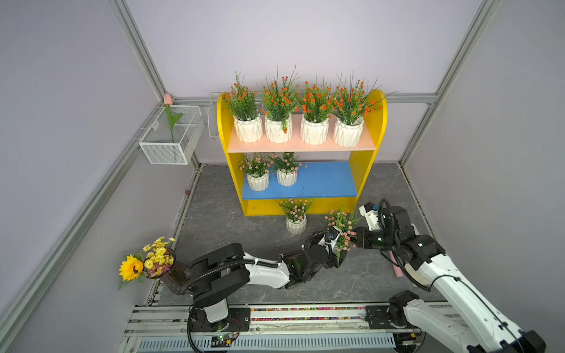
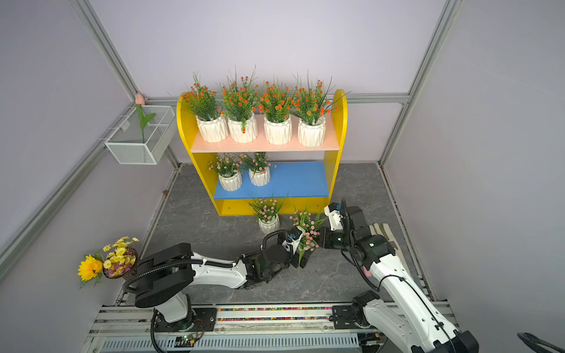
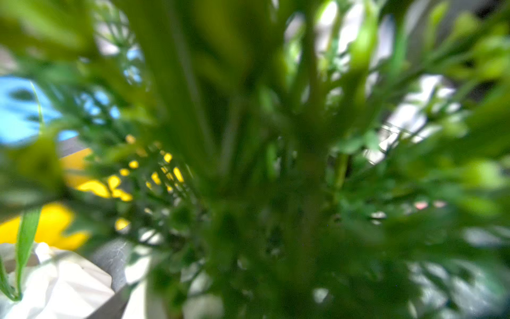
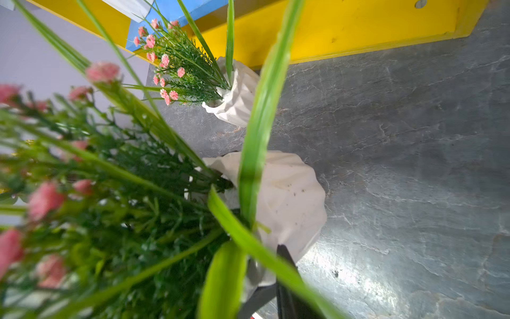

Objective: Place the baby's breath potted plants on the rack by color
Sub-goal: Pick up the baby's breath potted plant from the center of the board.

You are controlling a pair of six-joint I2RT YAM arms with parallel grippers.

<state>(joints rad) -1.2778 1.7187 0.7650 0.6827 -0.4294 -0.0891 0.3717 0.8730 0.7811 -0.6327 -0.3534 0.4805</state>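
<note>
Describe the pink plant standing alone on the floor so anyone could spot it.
Find the yellow rack at the back wall. On the grey floor just in front of its base stands a white pot of pink blooms. Unlike the other pink plant off the rack, it stands clear of both arms.

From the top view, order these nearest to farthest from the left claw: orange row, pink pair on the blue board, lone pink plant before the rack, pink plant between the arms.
1. Pink plant between the arms, at the left claw.
2. Lone pink plant, standing before the rack.
3. Pink pair, blue board.
4. Orange row, top board.
</note>
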